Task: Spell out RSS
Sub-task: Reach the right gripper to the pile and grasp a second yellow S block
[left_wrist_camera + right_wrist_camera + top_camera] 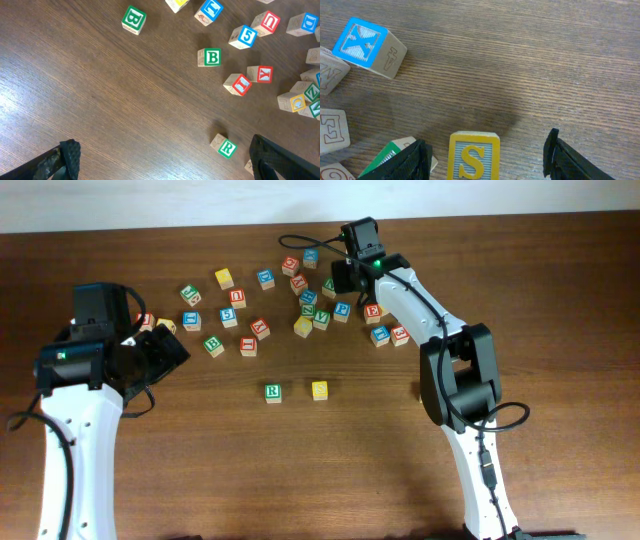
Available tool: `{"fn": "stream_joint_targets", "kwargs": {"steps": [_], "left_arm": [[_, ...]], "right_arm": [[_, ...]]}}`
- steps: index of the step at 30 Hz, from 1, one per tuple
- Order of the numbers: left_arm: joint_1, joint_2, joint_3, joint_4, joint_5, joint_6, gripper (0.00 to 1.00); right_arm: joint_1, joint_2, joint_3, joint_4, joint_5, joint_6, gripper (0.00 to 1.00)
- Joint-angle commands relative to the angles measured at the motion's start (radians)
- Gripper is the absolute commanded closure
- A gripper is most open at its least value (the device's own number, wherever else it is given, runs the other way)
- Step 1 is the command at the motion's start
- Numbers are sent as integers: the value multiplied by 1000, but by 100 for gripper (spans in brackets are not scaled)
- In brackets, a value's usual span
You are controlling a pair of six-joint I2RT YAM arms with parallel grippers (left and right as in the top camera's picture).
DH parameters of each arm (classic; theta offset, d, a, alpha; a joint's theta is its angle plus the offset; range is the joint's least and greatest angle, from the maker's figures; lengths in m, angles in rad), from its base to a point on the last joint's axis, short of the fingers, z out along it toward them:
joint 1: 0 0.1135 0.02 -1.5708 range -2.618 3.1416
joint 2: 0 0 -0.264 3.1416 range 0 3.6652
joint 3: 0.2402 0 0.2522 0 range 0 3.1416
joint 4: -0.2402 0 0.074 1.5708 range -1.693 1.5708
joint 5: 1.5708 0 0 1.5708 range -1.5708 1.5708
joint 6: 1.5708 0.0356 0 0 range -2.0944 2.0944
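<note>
A green R block (272, 392) and a yellow block (319, 390) stand side by side on the table in front of the block cluster. The R also shows in the left wrist view (226, 148). My left gripper (168, 346) (167, 162) is open and empty, over bare wood left of the R. My right gripper (340, 278) (486, 150) is open at the back of the cluster. A yellow S block (473, 157) stands between its fingers, nearer the left one, and neither finger touches it.
Several loose letter blocks lie scattered across the back of the table (300, 300). A blue X block (367, 44) and a green-faced block (387, 155) lie close to my right gripper's left finger. Green B blocks (212, 56) lie ahead of my left gripper.
</note>
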Motion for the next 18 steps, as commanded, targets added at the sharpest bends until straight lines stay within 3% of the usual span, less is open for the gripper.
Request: {"fn": "stream_joint_targets", "kwargs": {"steps": [1, 4, 6, 13, 16, 18], "left_arm": [[5, -2, 2, -2, -5, -8, 1], [6, -2, 2, -2, -5, -8, 1], [6, -2, 2, -2, -5, -8, 1], [6, -2, 2, -2, -5, -8, 1], [5, -2, 2, -2, -5, -8, 1], [6, -2, 2, -2, -5, -8, 1]], "right_arm": [[-16, 23, 0, 6, -10, 36, 35], [-13, 23, 0, -1, -11, 36, 37], [-14, 23, 0, -1, -32, 36, 44], [-14, 56, 0, 0, -32, 36, 44], [-14, 56, 0, 3, -32, 36, 57], [-14, 56, 1, 26, -28, 36, 58]]}}
